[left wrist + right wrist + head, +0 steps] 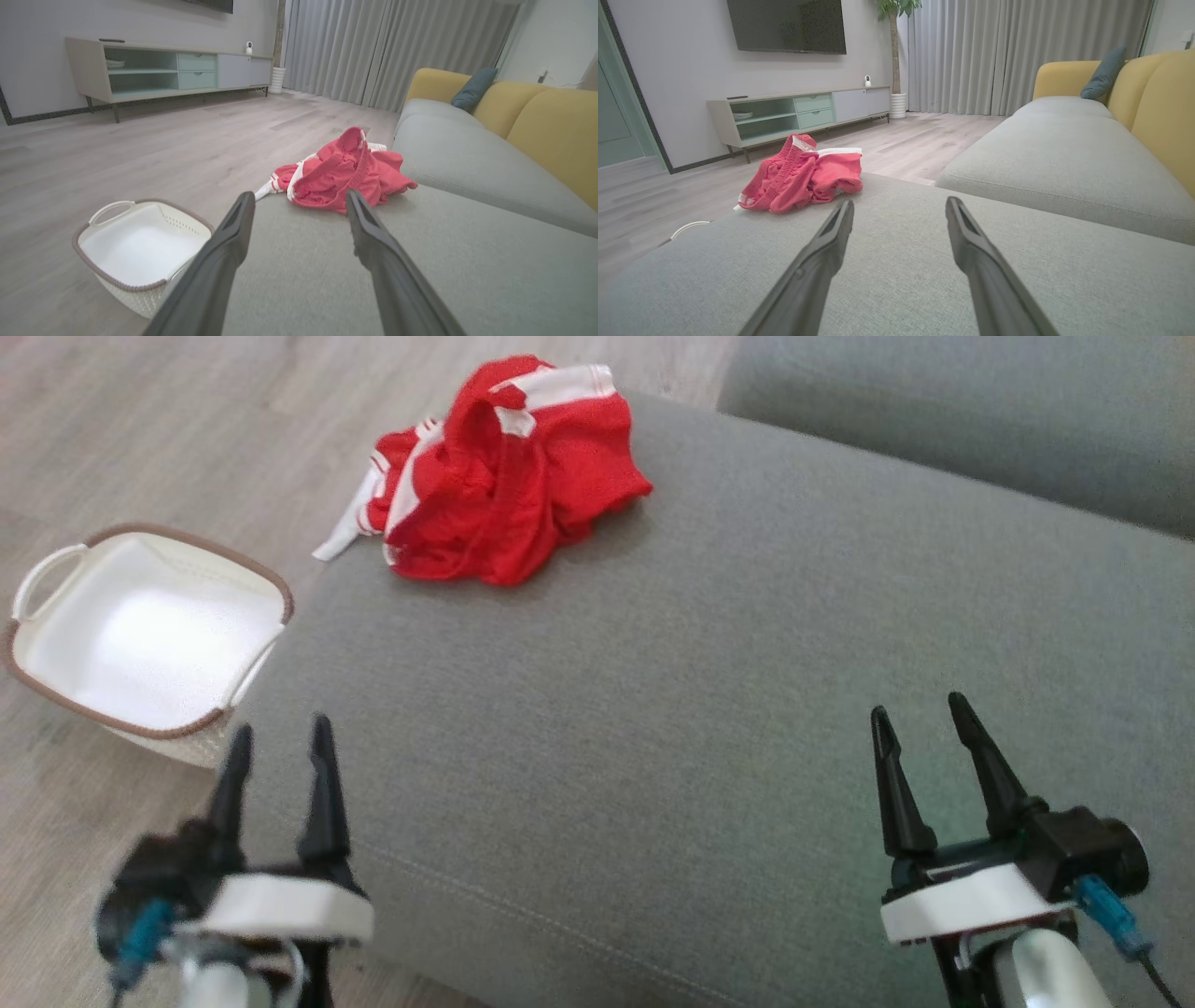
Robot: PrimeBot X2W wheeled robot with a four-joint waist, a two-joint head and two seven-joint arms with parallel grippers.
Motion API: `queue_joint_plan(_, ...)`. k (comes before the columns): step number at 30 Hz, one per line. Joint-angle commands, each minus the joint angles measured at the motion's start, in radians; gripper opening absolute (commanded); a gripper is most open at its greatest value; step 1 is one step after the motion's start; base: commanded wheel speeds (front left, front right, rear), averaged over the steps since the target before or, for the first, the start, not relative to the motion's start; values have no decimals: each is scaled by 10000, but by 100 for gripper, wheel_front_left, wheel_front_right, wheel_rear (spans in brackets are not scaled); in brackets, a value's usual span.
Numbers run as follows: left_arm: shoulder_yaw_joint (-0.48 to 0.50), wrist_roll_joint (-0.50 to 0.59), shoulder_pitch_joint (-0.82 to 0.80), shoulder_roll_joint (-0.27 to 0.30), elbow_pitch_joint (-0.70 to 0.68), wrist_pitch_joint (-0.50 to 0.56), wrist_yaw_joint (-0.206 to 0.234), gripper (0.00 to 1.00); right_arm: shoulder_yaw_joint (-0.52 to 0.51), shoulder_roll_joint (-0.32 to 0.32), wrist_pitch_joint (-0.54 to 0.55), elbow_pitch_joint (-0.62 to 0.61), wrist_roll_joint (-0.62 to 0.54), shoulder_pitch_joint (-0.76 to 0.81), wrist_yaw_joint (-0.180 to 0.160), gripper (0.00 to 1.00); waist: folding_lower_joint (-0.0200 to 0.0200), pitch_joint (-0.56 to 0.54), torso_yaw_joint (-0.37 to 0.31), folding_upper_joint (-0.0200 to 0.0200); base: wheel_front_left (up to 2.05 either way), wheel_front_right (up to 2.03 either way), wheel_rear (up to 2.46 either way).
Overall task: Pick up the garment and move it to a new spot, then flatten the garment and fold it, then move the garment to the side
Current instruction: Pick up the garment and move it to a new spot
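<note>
A crumpled red garment (523, 485) with white ribbed trim lies on the grey woven sofa cushion (653, 728); left gripper (282, 728) and right gripper (918, 706) gape empty.

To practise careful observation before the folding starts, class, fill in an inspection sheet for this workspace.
Surface: grey sofa cushion, smooth fabric.
Job's things: red-and-white garment crumpled at the cushion's far left corner, a white strip hanging over the edge.
Clutter: white basket on the floor, left of the cushion.
Grippers: left gripper and right gripper open, fingers holding nothing, at the near side.
Cables: blue-plugged cable at the right wrist; similar at the left.
Surroundings: wood floor, TV cabinet, curtains.
</note>
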Motion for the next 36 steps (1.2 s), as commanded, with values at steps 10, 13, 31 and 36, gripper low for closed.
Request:
queue_joint_plan(10,603,285,-5178,1196,1239,580,-891,100,31,-81,-109,-709,-835,-1034,75,100,0,1727,-1556,0,0,0,0)
queue_joint_plan(13,474,150,-6133,1355,1973,1290,-1052,100,20,-81,-109,-773,-958,-1165,75,100,0,2026,-1829,0,0,0,0)
queue_joint_plan(31,773,-859,-9852,2239,7233,3222,-885,100,-89,-81,-109,-1242,-1326,-1634,75,100,0,4034,-3062,0,0,0,0)
queue_joint_plan(36,790,-861,-10182,2381,7810,2719,-842,100,43,-81,-109,-1255,-1260,-1684,75,100,0,4139,-3156,0,0,0,0)
